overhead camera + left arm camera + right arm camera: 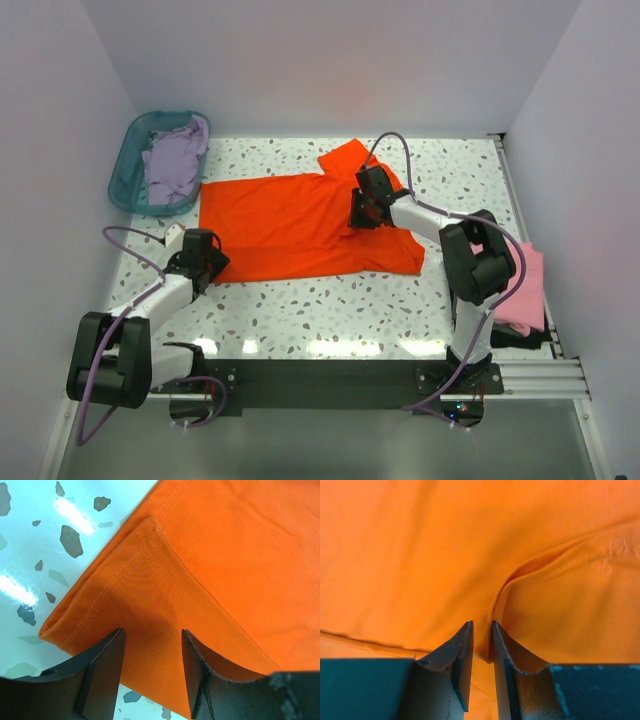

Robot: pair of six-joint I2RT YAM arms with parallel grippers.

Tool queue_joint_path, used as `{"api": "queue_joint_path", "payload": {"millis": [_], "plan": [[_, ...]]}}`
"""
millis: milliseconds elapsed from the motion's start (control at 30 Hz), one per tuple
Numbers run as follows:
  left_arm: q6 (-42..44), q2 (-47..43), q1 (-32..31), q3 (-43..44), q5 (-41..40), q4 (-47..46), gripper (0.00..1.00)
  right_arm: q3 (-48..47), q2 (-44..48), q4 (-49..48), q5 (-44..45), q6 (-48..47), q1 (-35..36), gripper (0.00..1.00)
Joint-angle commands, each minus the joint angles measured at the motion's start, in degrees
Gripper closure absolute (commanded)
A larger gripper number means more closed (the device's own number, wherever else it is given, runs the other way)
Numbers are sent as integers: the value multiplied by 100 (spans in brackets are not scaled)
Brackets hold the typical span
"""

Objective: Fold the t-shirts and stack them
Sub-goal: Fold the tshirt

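The orange-red t-shirt [290, 225] lies spread flat on the worktop [330, 300], in the middle and toward the far edge, with one sleeve pointing to the far side. My left gripper [152, 635] is at the near left corner of this shirt. Its jaws stand wide apart over the stitched hem and nothing is held between them. My right gripper [482, 625] is on the right part of the same shirt, close to the sleeve. Its jaws are narrow, and a small ridge of the orange cloth lies loose between them. The pale lavender t-shirt [175, 160] lies crumpled in the teal basket [125, 170] at the far left corner of the worktop. The light pink t-shirt [528, 290] lies at the right edge, well apart from both of my grippers.
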State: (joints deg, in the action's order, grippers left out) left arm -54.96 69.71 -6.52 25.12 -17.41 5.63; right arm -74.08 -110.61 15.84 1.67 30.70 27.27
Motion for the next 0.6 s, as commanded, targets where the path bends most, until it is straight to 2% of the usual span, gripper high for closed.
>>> {"api": "queue_joint_path", "payload": {"millis": [0,100,367,567], "plan": [[-32,-54,-24,-122,-140,246,46,-474,-136,-89,-79,103,24,73],[-41,-54,-24,-113,-131,246,46,-624,-276,-89,-158,156,33,68],[-6,-63,-24,-95,-105,237,44,-1116,-664,-195,-536,244,42,63],[38,-256,-16,-43,-61,237,36,-1625,-629,129,-554,130,42,43]]}}
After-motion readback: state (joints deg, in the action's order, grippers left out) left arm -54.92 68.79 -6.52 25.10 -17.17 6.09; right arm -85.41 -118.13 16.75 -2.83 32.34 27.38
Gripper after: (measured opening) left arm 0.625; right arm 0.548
